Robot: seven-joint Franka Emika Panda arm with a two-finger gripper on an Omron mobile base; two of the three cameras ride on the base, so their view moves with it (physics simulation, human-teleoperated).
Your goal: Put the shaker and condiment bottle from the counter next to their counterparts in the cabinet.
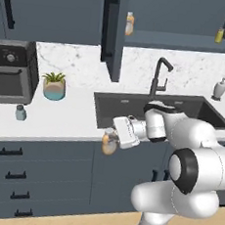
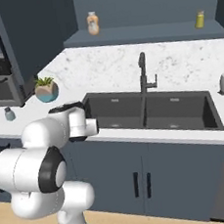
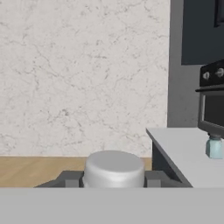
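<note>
Left base view has the gripper (image 1: 112, 140) clamped on the orange condiment bottle (image 1: 109, 143), held out past the counter (image 1: 59, 121) edge, with its twin bottle (image 1: 129, 24) up-right on the cabinet shelf (image 1: 185, 43).

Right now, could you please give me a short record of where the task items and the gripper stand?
gripper: shut on the orange squeeze bottle with a pale cap, held off the counter's front edge
small pale blue-grey shaker: upright on the white marble counter, near the dark oven
shelf counterparts: orange bottle, yellow-green shaker
</note>
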